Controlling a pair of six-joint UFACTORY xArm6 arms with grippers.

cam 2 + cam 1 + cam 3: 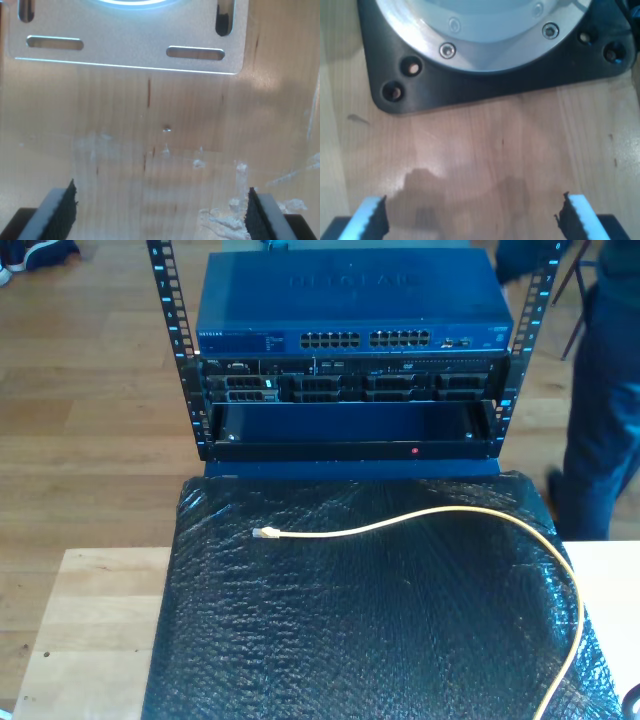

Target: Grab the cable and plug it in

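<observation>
The yellow cable [440, 513] lies loose on a black crinkled sheet [350, 640] in the exterior view. Its small clear plug [265, 533] rests toward that view's left, and the cable arcs right and runs down past the lower right edge. Behind the sheet stands a rack with a blue network switch [350, 300] showing rows of ports [365, 339]. My first gripper [470, 217] is open over bare wooden tabletop, facing a black base plate [470, 85]. My second gripper [161, 212] is also open above wood, facing a silver slotted plate [125, 50]. Nothing sits between either pair of fingers.
Server units [350, 385] and a dark open bay [345, 430] sit below the switch in the rack. A person's legs [600, 410] stand at the exterior view's right. Light wooden table surfaces [90, 620] flank the black sheet. White scuffs [225, 215] mark the wood near my second gripper.
</observation>
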